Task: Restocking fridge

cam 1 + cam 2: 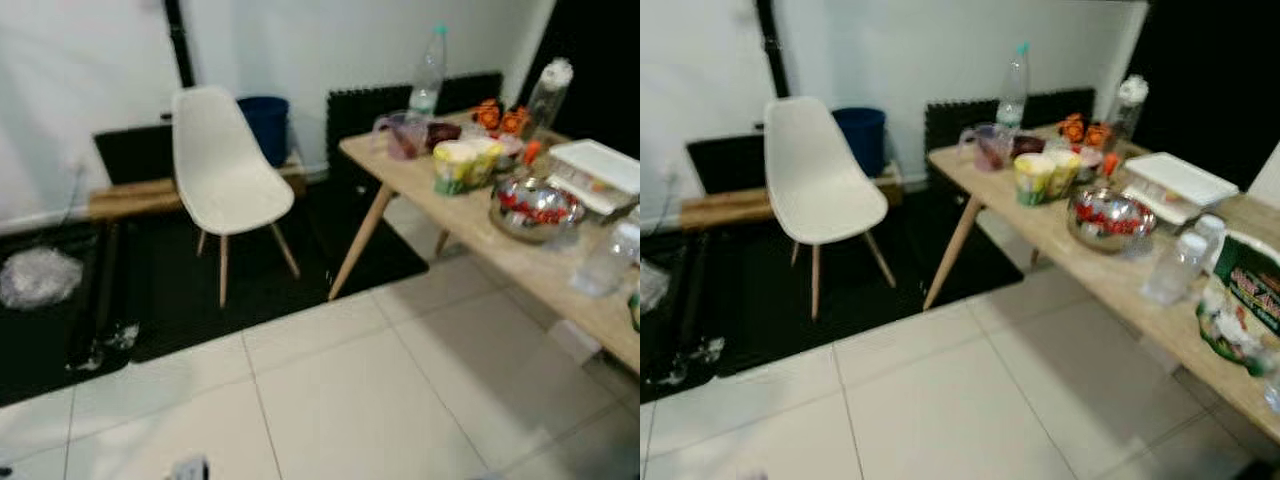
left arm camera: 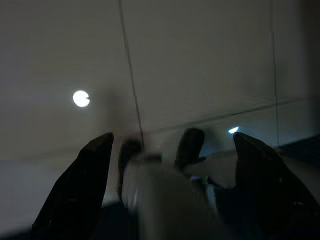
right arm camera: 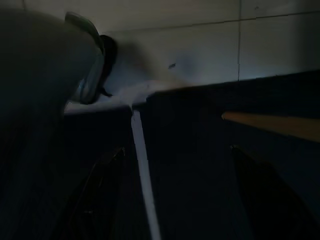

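- White tiled floor [image 1: 400, 400] fronts a wooden table [image 1: 1110, 280] laden with groceries.
- On the table, the clear bottle [image 1: 1013, 85] likely handles light and slippery; grasp mid-body.
- Left gripper [image 2: 172, 150] and right gripper [image 3: 172, 155] hang with fingers apart.

Open tiled floor [image 1: 380, 400], chair [image 1: 225, 175] left, laden table [image 1: 1120, 290] right

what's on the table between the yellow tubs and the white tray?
A metal bowl of red items stands between the yellow tubs and white tray, in the right eye view.
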You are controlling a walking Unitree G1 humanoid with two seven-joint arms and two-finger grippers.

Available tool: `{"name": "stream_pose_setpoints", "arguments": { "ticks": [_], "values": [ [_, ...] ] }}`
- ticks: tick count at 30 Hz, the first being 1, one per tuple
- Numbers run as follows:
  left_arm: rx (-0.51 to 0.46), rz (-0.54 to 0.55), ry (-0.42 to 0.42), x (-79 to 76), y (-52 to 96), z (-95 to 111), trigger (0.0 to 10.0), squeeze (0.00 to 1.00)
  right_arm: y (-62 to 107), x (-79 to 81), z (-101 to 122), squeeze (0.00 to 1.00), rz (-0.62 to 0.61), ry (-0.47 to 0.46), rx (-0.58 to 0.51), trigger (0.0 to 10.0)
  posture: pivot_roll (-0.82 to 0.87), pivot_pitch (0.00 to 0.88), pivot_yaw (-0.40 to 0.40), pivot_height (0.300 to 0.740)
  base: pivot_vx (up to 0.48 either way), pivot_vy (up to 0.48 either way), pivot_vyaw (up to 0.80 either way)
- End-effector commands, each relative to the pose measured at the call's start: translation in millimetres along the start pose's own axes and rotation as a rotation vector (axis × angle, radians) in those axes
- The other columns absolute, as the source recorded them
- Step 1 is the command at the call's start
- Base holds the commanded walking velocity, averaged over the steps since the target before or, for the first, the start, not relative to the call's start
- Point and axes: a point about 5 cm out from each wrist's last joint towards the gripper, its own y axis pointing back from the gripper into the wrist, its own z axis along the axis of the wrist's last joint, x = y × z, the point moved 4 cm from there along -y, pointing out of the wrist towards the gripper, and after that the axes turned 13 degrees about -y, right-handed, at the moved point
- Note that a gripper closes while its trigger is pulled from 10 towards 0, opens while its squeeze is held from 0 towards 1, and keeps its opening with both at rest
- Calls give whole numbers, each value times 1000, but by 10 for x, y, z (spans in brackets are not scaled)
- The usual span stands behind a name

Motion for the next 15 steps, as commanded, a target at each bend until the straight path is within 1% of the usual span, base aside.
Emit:
{"name": "stream_pose_setpoints", "arguments": {
  "ticks": [1, 3, 7, 11, 15],
  "values": [
    [18, -18, -9, -66, -9, -50, 10000, 0, 3, -25, -4, 0, -13, -4, -6, 10000, -87, 0, 22, 740, 322, 0, 0],
    [23, -22, -13, -78, -11, -60, 10000, 0, 0, -6, 4, 0, -10, -1, -10, 10000, -89, 0, 24, 740, 319, 0, 0],
    [30, -28, -21, -93, -10, -78, 10000, 0, -4, 59, -77, 0, 4, 4, 6, 10000, -89, 0, 26, 740, 319, 0, 0],
    [31, -32, -22, -104, -12, -80, 10000, 0, -2, 73, -149, 0, 6, 9, 27, 10000, -87, 0, 27, 740, 319, 0, 0],
    [34, -34, -22, -114, -14, -88, 10000, 0, -1, 70, -155, 0, 4, 9, 28, 10000, -90, 0, 28, 740, 318, 0, 0]
  ]
}}
